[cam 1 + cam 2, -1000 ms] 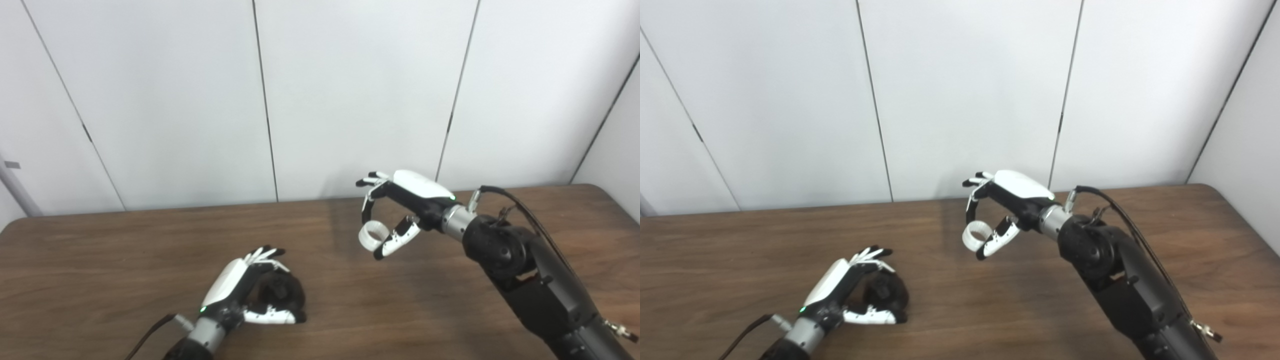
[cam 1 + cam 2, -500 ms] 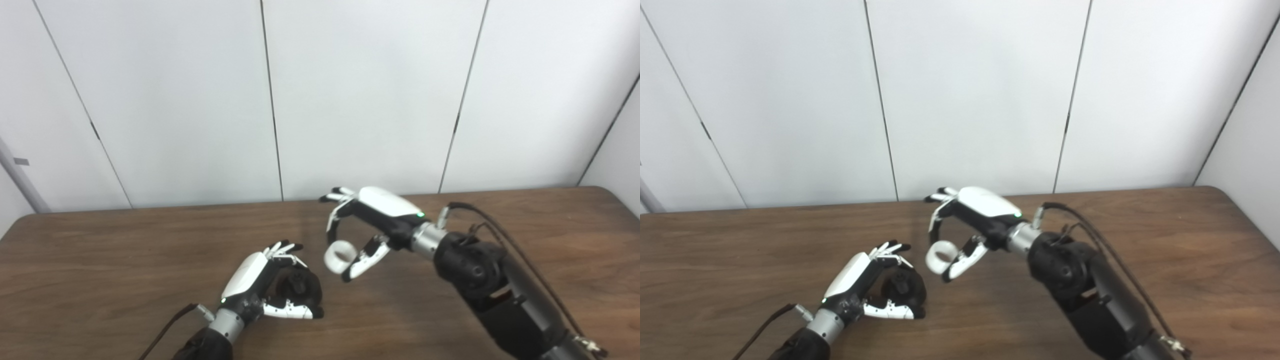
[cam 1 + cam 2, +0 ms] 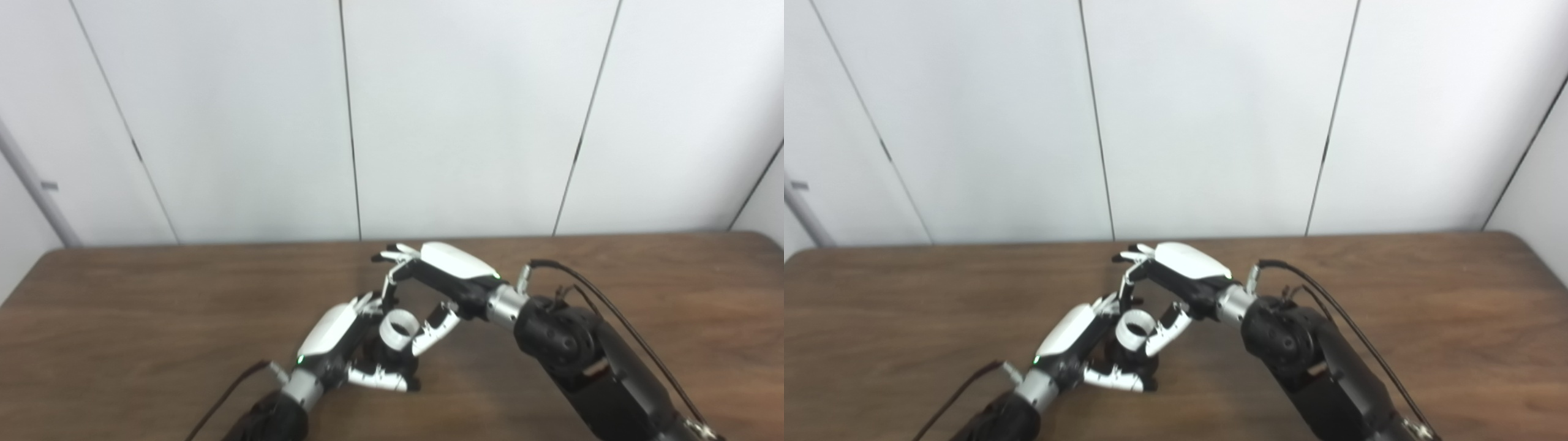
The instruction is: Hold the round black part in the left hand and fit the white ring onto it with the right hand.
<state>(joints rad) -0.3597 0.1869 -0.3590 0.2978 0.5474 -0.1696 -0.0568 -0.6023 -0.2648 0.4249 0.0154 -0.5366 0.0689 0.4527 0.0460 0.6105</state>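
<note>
White plastic ring [image 3: 397, 329] pinched in right hand [image 3: 441, 278], right over round black part [image 3: 1127, 362]. Black part clasped in left hand [image 3: 343, 343], low over brown wooden table [image 3: 122, 318].

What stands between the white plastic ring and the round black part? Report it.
Nothing visible. The right hand holds the white plastic ring right at the round black part gripped in the left hand; that hand's fingers crowd around the part, and contact cannot be told.
</note>
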